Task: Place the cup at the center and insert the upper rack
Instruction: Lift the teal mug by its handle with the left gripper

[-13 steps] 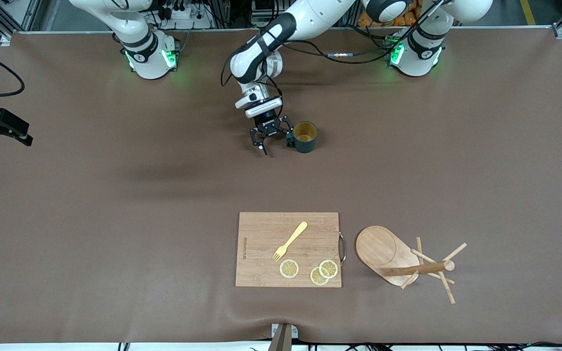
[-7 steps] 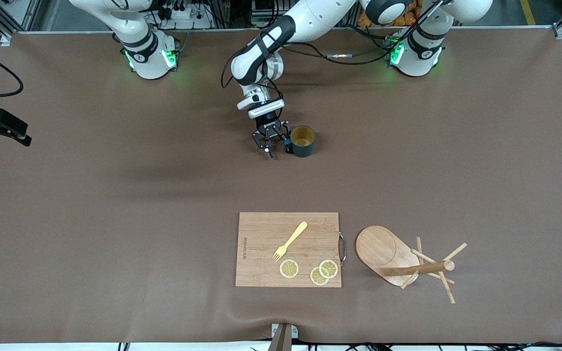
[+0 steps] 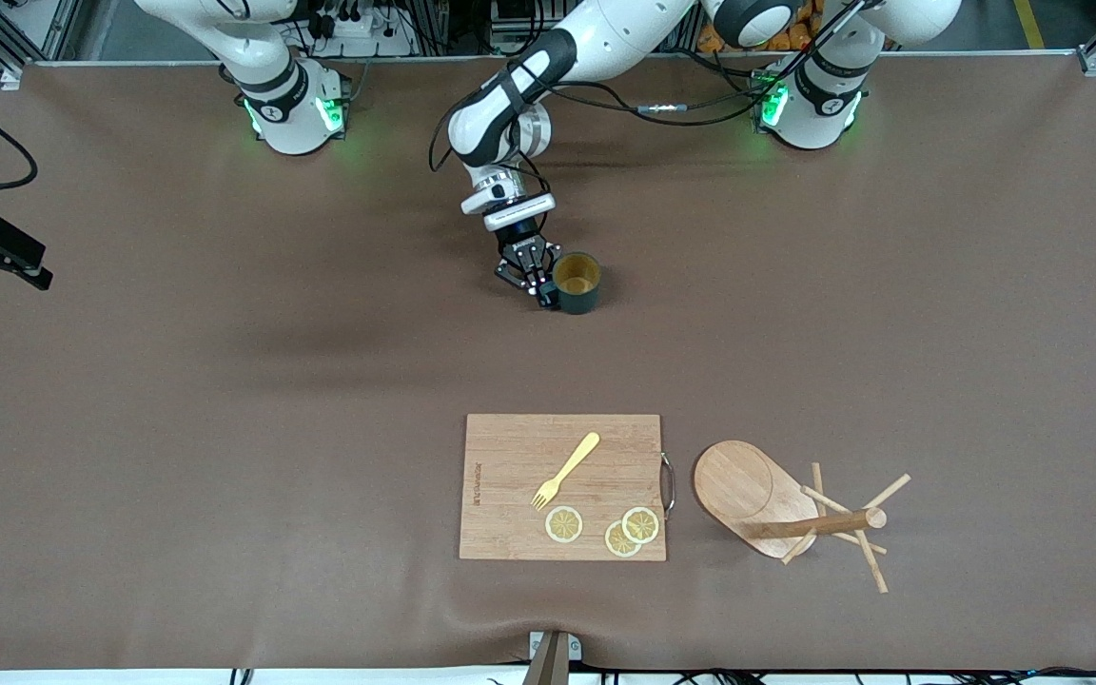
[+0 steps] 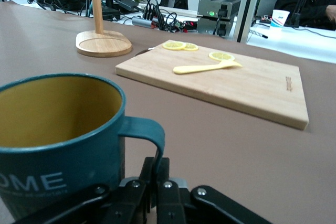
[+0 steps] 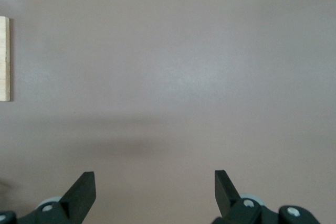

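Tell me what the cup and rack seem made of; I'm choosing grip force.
Cup: probably glazed ceramic, maybe enamel; smooth teal outside, yellow inside, thick rim, printed white letters. The left gripper is shut on its handle.
Rack: light bamboo or wood, matte, with visible grain.

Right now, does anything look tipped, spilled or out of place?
Nothing stands out: the cup sits upright with the left gripper shut on its handle, and the upper rack stands upright on its base. Right gripper waits.
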Action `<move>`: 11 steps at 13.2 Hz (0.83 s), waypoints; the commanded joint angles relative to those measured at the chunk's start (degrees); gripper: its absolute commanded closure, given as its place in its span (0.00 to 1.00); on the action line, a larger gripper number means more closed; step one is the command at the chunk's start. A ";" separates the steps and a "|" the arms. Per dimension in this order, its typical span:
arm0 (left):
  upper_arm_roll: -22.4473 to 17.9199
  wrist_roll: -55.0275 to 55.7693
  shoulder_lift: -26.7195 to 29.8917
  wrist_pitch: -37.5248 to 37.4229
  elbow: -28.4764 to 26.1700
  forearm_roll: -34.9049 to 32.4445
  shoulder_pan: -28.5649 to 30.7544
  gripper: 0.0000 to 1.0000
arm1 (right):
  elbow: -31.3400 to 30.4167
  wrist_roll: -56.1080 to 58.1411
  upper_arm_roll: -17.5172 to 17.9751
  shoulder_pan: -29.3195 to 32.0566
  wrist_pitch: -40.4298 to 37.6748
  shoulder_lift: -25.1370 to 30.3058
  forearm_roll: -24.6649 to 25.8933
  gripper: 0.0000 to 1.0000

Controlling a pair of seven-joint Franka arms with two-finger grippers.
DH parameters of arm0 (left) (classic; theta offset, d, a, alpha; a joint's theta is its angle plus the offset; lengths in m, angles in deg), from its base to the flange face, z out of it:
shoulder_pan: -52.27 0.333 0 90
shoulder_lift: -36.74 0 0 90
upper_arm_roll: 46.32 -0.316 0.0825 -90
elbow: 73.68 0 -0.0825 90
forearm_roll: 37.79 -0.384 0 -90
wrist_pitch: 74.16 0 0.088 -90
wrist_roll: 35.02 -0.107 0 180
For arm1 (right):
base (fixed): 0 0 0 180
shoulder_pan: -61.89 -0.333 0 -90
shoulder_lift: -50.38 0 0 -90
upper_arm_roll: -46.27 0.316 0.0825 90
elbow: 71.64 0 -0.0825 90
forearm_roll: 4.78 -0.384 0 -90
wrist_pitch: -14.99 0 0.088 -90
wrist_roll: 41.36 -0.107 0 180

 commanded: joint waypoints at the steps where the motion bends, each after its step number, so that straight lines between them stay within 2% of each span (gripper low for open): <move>1: 0.42 -1.24 3.49 0.24 0.37 -0.73 2.73 1.00 | 1.66 -0.09 0.37 0.04 -0.09 -0.84 0.17 0.00; 2: 0.95 -2.64 4.28 0.50 1.85 -0.38 4.57 1.00 | 1.66 -0.09 0.37 0.13 -0.09 -0.84 0.17 0.00; 5: 2.79 -10.89 4.64 1.91 11.15 6.46 9.41 1.00 | 1.66 -0.09 0.37 0.30 -0.09 -0.84 0.17 0.00; 6: 3.06 -15.27 5.34 3.39 12.75 7.96 11.25 1.00 | 1.66 -0.09 0.37 0.31 -0.09 -0.84 0.17 0.00; 11: 4.73 -38.74 15.79 11.21 13.38 25.33 21.89 1.00 | 1.57 -0.01 0.37 0.39 -0.18 -0.84 0.17 0.00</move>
